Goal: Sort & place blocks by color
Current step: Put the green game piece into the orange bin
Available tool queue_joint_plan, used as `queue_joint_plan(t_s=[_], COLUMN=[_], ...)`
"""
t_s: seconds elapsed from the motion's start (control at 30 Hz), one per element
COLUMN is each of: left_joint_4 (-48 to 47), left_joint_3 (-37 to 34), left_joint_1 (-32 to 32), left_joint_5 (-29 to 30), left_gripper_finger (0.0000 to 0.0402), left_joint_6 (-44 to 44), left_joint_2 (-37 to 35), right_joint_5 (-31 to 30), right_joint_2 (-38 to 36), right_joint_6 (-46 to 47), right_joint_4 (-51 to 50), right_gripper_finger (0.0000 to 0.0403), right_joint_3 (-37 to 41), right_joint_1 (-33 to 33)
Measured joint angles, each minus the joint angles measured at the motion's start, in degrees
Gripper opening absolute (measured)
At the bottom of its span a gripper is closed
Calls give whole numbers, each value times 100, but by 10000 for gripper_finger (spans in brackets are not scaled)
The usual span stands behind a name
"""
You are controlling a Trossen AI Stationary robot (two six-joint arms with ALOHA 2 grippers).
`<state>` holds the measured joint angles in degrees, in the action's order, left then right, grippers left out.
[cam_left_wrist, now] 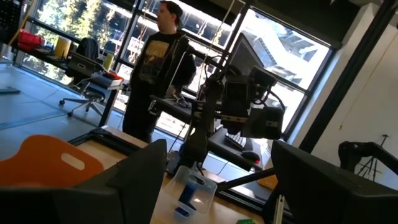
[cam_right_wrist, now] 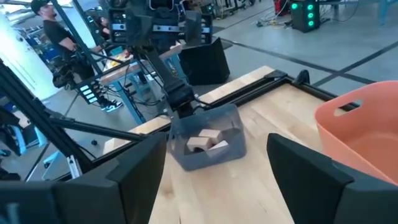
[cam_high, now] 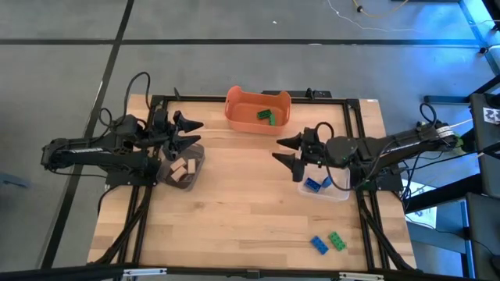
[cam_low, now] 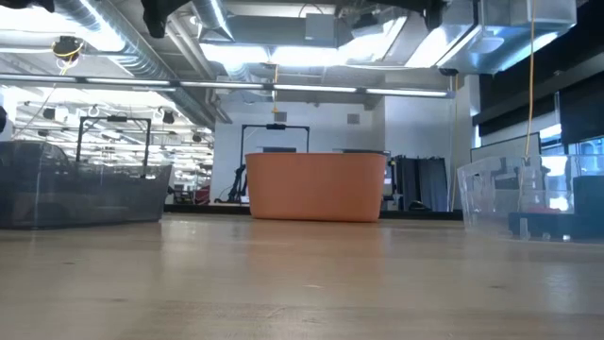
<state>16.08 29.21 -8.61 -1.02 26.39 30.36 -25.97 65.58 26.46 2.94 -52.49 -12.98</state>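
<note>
— Left gripper [cam_high: 194,133]?
— Raised over the dark container [cam_high: 183,170] at the table's [cam_high: 242,207] left side, fingers spread wide, nothing between them.
— Right gripper [cam_high: 285,150]?
— Hovering near the table's middle, just left of the clear container [cam_high: 324,187], jaws apart, gripping nothing.
— Blocks?
— Spread over four spots. Green block [cam_high: 267,116] inside the orange tub [cam_high: 258,108] at the far edge. Tan blocks [cam_high: 183,169] lying in the dark container, seen also past the right wrist's fingers [cam_right_wrist: 206,142]. Blue block [cam_high: 314,184] in the clear container, under the right arm. Two more loose on the bare wood near the front edge: one blue brick [cam_high: 319,244] and one green brick [cam_high: 337,240], side by side, about touching.
— From table height?
— Orange tub [cam_low: 316,186] straight ahead, dark container [cam_low: 80,194] on the left, clear container [cam_low: 533,200] on the right with something blue low inside.
— Beyond the table?
— A person [cam_left_wrist: 155,68] in a dark top standing in the room, among desks and chairs.
</note>
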Motion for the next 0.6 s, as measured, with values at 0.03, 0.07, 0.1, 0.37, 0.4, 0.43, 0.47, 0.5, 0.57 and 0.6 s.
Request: queue_joint_plan(t_s=[0.03,0.07,0.1,0.37,0.4,0.43,0.47,0.5,0.57,0.6], left_joint_4=[-1,-1,2,2,2,1,2,2,2,0], left_joint_3=[0,0,0,0,0,0,0,0,0,0], left_joint_1=[0,-1,-1,1,0,0,-1,1,1,1], left_joint_5=[0,0,0,1,2,2,2,2,4,4], left_gripper_finger=[283,283,283,283,283,283,283,283,283,283], left_joint_6=[0,0,0,0,0,0,0,0,0,0], left_joint_2=[1,1,-1,1,1,0,-1,1,1,-1], right_joint_5=[6,8,7,1024,1364,1719,2069,2374,2898,3077], right_joint_2=[0,0,0,-36,-46,-48,-48,-43,-15,-5], right_joint_6=[-2,0,0,1197,1549,1943,2353,2771,3633,4059], right_joint_4=[0,0,0,-168,-407,-776,-1187,-1618,-2329,-2676], right_gripper_finger=[280,280,280,281,281,281,281,281,281,281], right_joint_3=[0,0,0,-23,-58,-122,-195,-264,-323,-322], right_joint_1=[-3,-3,-3,-1,-6,-43,-114,-217,-547,-762])
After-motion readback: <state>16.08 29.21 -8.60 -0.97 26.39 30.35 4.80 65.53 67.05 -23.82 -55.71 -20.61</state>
